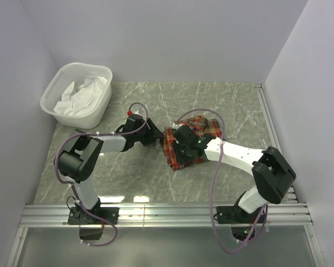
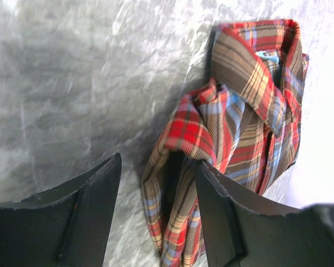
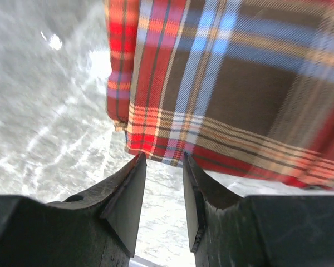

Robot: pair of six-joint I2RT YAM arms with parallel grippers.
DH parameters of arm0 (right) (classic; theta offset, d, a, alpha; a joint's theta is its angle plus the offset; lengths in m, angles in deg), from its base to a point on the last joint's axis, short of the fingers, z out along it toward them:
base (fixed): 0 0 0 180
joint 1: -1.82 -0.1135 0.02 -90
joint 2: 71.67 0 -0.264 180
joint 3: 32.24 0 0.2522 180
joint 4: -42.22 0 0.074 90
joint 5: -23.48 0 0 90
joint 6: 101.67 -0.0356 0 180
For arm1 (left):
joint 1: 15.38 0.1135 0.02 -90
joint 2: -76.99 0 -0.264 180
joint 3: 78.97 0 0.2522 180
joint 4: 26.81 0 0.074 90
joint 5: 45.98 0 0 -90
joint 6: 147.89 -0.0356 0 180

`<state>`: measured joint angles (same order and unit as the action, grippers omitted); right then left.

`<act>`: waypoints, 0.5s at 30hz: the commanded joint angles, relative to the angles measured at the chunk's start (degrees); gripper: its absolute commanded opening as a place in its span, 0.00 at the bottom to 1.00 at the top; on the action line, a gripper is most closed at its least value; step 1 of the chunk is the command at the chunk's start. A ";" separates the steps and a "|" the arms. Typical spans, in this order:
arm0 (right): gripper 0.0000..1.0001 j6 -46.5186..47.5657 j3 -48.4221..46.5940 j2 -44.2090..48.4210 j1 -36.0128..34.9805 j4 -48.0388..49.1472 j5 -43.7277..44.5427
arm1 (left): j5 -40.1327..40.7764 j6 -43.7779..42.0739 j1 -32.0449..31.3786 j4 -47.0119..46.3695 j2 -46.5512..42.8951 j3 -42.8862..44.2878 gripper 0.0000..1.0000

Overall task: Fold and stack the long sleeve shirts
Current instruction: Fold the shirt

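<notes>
One long sleeve shirt [image 1: 210, 128], plaid in red, orange, blue and brown, lies bunched and partly folded at the middle of the table. My left gripper [image 1: 157, 139] is at its left edge. In the left wrist view the jaws [image 2: 157, 160] stand open around a raised fold of the shirt [image 2: 250, 100]. The right finger [image 2: 222, 211] is tucked into that fold, and the left finger is clear of the cloth. The collar shows at the top. My right gripper [image 1: 181, 149] hovers over the shirt's near side. Its jaws [image 3: 163, 156] are narrowly open with nothing between them, just short of the shirt's hem [image 3: 228, 83].
A white laundry basket [image 1: 100, 105] holding crumpled white cloth [image 1: 80, 97] stands at the back left corner. Grey walls close in the table on three sides. A metal rail [image 1: 167, 214] runs along the near edge by the arm bases.
</notes>
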<state>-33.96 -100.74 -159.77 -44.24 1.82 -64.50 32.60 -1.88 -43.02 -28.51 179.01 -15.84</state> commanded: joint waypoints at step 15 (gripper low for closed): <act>0.42 -2.50 -20.49 -5.85 7.39 3.95 3.08 | 0.79 1.03 -0.49 -9.32 -5.36 -3.93 0.61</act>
<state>-35.23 -117.70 -163.16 -37.25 3.70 -60.83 32.92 0.00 -43.24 -35.81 172.12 -22.66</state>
